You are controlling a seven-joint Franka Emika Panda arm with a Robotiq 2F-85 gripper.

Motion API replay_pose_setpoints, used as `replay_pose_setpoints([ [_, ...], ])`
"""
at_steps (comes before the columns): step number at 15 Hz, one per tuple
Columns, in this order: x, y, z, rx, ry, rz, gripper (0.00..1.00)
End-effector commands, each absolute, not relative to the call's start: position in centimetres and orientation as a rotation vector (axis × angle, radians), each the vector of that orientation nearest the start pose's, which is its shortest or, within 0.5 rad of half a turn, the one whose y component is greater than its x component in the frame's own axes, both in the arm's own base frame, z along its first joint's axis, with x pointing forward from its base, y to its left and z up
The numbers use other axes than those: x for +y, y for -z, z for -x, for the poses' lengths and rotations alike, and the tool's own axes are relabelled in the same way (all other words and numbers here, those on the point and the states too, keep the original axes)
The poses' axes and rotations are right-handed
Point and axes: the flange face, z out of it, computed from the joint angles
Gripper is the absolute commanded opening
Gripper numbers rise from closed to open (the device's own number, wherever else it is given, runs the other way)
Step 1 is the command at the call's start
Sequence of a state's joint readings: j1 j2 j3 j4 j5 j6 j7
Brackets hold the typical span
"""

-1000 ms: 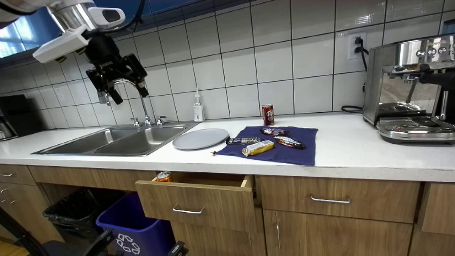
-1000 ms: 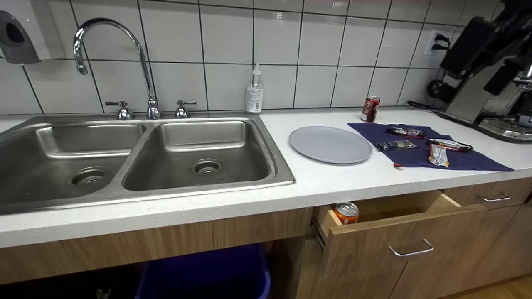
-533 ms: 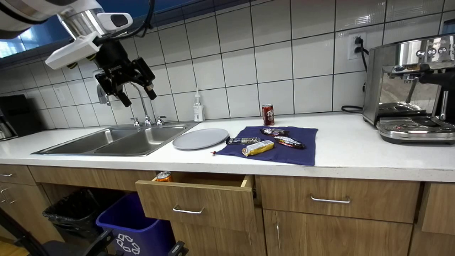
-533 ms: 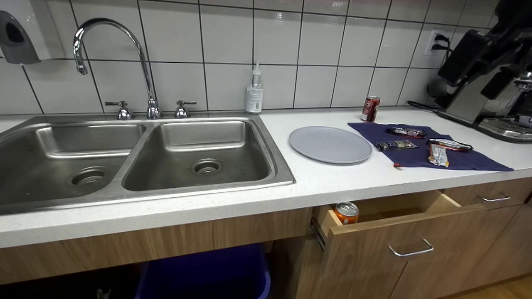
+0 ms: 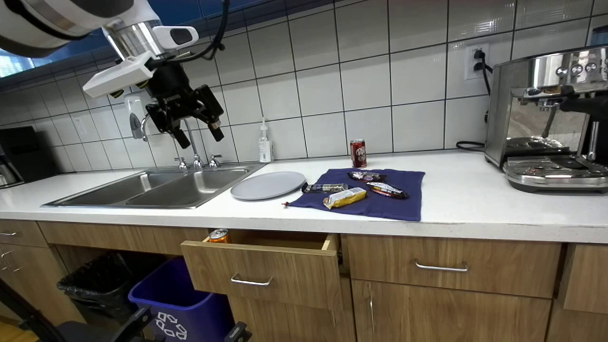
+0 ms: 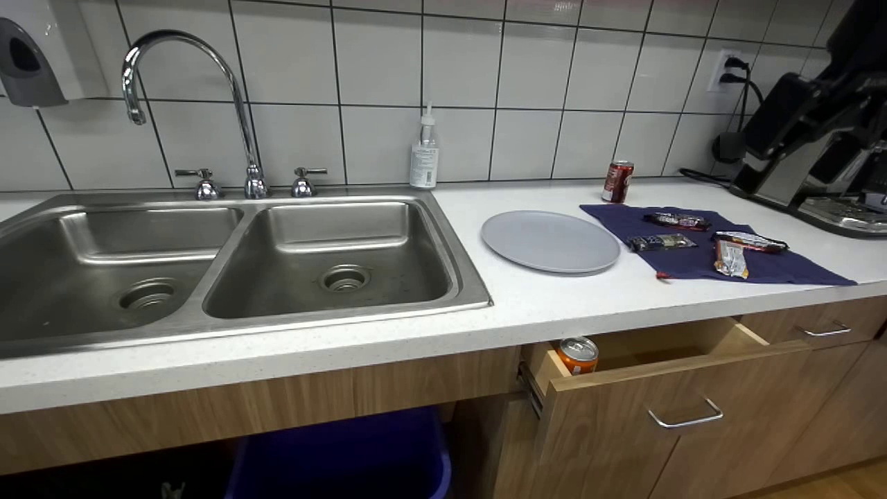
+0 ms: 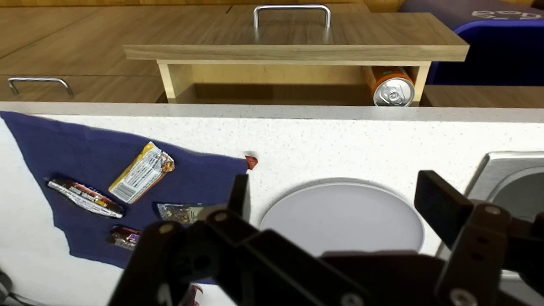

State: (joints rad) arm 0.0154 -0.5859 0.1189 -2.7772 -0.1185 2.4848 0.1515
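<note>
L to R in an exterior view: steel sink (image 5: 218,180) just L of plate (image 5: 268,186); gripper (image 5: 200,137) hangs well above plate level, fingers apart, nothing btwn; plate lies flat on counter (image 5: 475,199); cloth (image 5: 403,209) w/ four wrapped bars (image 5: 346,198) R of plate. Prob. best: lower slow & straight, fingers wide, clear of plate rim.

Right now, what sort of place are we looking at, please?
Probably a kitchen or office break room: there is a double sink, an espresso machine and a recycling bin.
</note>
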Motion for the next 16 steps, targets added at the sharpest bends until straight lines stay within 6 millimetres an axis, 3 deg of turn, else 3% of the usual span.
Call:
replay_pose_setpoints([
  [1,3.0,-39.6,-37.3,-0.119,0.459,3.211,1.0],
  [16,-0.2,-34.2,-39.4,-0.203,0.32,3.235,1.0],
])
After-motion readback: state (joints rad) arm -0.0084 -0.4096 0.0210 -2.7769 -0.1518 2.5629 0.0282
